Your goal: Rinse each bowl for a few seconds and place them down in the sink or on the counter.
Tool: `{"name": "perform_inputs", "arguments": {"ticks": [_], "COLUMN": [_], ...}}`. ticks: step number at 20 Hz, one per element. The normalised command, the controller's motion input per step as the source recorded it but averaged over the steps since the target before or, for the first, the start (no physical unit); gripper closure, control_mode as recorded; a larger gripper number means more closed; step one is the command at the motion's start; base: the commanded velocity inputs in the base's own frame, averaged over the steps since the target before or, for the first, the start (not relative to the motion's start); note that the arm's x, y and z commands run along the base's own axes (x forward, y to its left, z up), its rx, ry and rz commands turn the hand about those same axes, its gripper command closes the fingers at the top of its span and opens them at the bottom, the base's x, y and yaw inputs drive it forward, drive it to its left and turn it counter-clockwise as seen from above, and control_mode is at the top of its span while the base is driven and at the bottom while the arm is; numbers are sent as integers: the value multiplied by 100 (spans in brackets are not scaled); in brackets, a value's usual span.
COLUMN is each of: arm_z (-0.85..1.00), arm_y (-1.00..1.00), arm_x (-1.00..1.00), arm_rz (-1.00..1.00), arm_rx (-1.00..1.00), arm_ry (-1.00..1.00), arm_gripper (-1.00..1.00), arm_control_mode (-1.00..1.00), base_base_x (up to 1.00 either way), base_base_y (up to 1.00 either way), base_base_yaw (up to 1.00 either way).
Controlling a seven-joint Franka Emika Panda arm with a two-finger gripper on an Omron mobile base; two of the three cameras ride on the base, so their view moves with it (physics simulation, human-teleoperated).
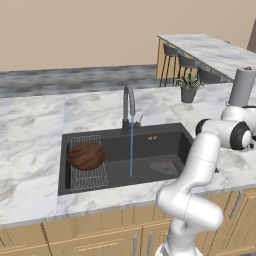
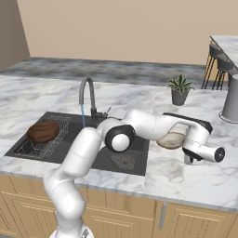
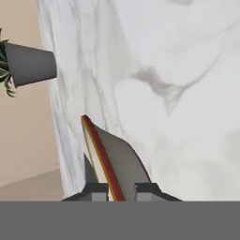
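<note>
- The gripper (image 3: 113, 190) is pinched on the rim of the tan bowl (image 3: 115, 164); in the hand view that rim runs up edge-on between the two dark finger tips (image 3: 96, 191), one on each side, with a red and yellow line along its edge
- In the right base view the tan bowl (image 2: 171, 140) sits low over the counter (image 2: 195, 174), just right of the sink (image 2: 139, 155); whether it still touches the marble cannot be told; the arm's hand reaches over it from the left
- The dark brown bowl (image 1: 86, 155) lies on the wire rack (image 1: 89, 175) at the left end of the sink (image 1: 165, 137); it also shows from the right base view (image 2: 42, 131)
- The grey tap (image 1: 129, 107) stands behind the basin; a thin blue stream of water (image 1: 131, 150) falls from its spout to the basin floor, well apart from both bowls
- A mesh strainer (image 1: 164, 168) lies on the basin floor right of the stream
- A small potted plant (image 2: 179, 90) stands on the counter behind the tan bowl; its grey pot (image 3: 30, 64) appears in the hand view too
- A grey cylinder (image 1: 243, 87) stands at the counter's right end
</note>
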Motion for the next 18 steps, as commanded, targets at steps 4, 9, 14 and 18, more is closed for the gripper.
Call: {"name": "perform_inputs", "arguments": {"ticks": [4, 9, 14, 18], "arm_z": [-47, -34, 28, 33], "arm_y": [3, -3, 0, 25], "arm_x": [-19, -17, -11, -15], "arm_rz": [38, 41, 32, 23], "arm_rx": [-14, -16, -4, 0], "arm_ry": [-13, -10, -7, -3], "arm_gripper": [100, 100, 100, 100], "arm_control_mode": [-100, -100, -100, -100], "base_base_x": [0, 0, 0, 0], "base_base_y": [0, 0, 0, 0], "base_base_yaw": [0, 0, 0, 0]}}
